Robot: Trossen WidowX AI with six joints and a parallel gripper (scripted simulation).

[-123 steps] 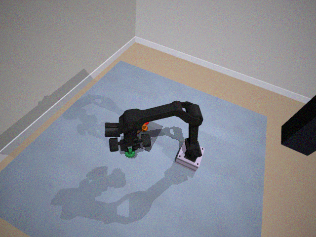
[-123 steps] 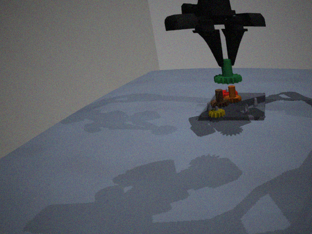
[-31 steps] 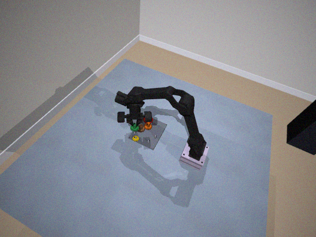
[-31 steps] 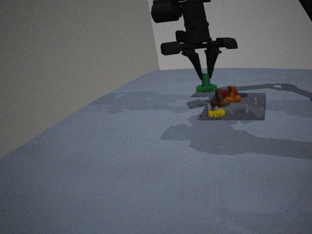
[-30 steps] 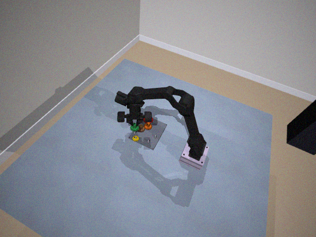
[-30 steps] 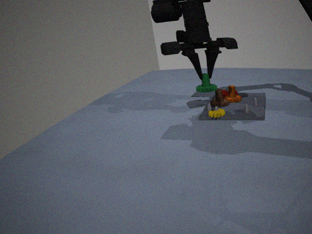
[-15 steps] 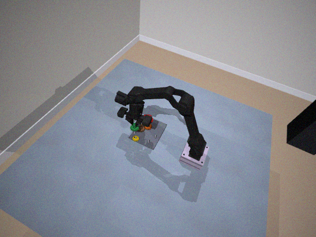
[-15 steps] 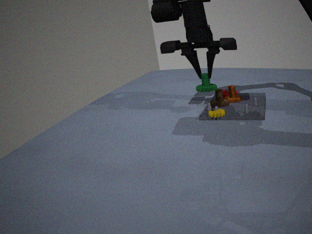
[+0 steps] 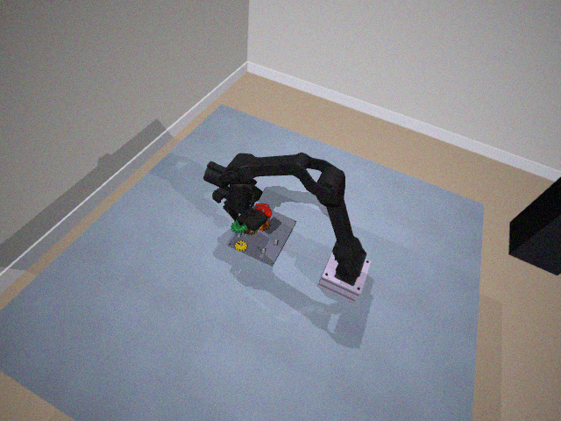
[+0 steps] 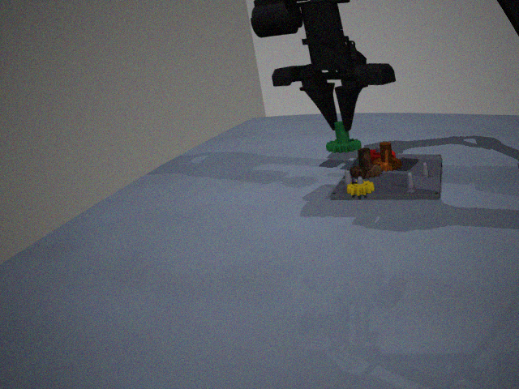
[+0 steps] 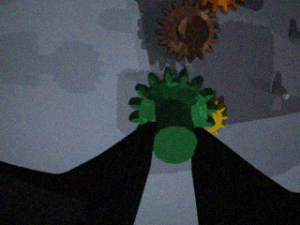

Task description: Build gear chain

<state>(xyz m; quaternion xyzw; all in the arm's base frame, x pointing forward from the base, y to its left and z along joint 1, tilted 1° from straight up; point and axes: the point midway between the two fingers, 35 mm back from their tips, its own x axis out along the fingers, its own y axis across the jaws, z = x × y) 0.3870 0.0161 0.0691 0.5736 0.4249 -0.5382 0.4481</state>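
My gripper (image 10: 341, 128) (image 11: 174, 133) is shut on the green gear's upright handle. The green gear (image 9: 238, 226) (image 10: 343, 145) (image 11: 174, 145) hangs in the air near the grey board (image 9: 267, 256) (image 10: 434, 184) (image 11: 248, 61), on the brown gear's side. The yellow gear (image 9: 240, 247) (image 10: 360, 188) (image 11: 218, 124) is near a board corner. The red gear (image 9: 261, 208) (image 10: 375, 154) is at the far side. An orange gear (image 9: 266, 224) (image 10: 385, 152) (image 11: 222, 4) stands beside it, and a brown gear (image 9: 251, 231) (image 10: 364, 159) (image 11: 187, 30) beside the orange one. I cannot tell whether these two sit fully flat.
Two bare pegs show on the board's other side, one peg (image 9: 275, 241) (image 10: 425, 169) and another peg (image 9: 263, 250) (image 10: 409, 182). A further peg (image 10: 348, 177) stands behind the yellow gear in the exterior view. The arm's pale base (image 9: 339, 288) is right of the board.
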